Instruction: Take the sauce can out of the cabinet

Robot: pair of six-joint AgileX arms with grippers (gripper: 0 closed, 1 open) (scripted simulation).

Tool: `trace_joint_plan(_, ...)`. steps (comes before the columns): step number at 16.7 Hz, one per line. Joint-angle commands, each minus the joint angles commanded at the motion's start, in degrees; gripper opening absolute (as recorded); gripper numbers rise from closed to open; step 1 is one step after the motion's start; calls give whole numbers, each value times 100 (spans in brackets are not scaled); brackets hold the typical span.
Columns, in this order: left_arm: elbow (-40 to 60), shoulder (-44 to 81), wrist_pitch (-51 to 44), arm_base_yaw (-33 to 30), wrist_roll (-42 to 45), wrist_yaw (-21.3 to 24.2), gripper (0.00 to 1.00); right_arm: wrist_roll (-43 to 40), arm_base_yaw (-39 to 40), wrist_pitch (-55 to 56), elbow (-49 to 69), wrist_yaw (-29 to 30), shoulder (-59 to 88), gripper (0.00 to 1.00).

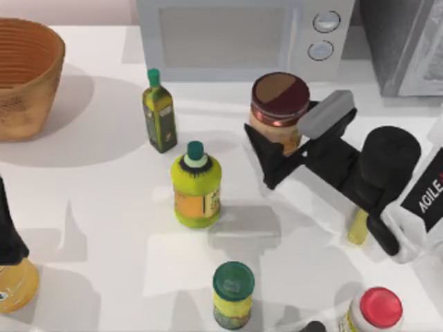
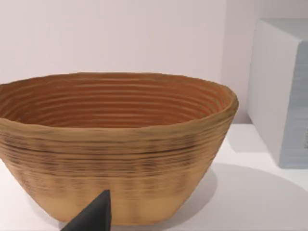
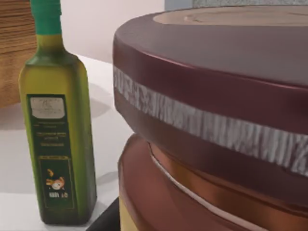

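The sauce can [image 1: 279, 93] is a squat cylinder with a dark red rim and a brown-and-tan top. It is held up above the white table in front of the microwave. My right gripper [image 1: 280, 124] reaches in from the right and is shut on the sauce can, one black finger on each side. In the right wrist view the can's [image 3: 216, 96] rim looms very close. The dark grey speckled cabinet [image 1: 405, 41] sits at the back right corner, apart from the can. My left arm [image 1: 8, 235] is parked at the left edge.
A white microwave [image 1: 235, 34] stands behind the can. A green oil bottle [image 1: 160, 114], a yellow green-capped jar [image 1: 196, 187], a small green-lidded jar [image 1: 233, 294] and a red-capped white bottle [image 1: 377, 311] stand left of and in front of the can. A woven basket [image 1: 24, 76] sits at the back left.
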Motion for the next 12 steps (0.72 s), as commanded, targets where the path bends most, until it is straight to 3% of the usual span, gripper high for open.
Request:
trace_joint_plan(6,0,0,0,0,0,0,100,0,0,0,0,0,0,98)
trace_joint_plan(12,0,0,0,0,0,0,100,0,0,0,0,0,0,100)
